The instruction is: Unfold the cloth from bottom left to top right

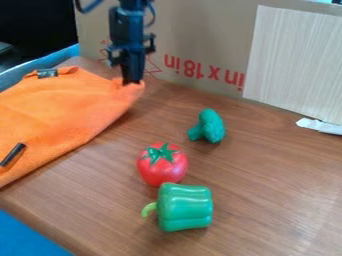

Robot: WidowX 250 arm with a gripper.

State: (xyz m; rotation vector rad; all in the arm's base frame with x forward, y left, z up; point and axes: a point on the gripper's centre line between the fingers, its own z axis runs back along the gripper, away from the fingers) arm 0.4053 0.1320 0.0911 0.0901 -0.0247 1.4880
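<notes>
Cloth [63, 112], tomato [162, 167], broccoli [212, 126], pepper [186, 207]: one each.

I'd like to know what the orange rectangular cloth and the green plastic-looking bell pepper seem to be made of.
The orange cloth looks like soft, matte fabric: it drapes loosely and shows no glare; its fibre cannot be told. The green bell pepper seems to be smooth, glossy moulded plastic, judging by its bright highlights and even colour, though rubber is possible.

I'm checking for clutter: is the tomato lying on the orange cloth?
No, the tomato rests on the wooden table, clear of the orange cloth and next to the green pepper.
</notes>
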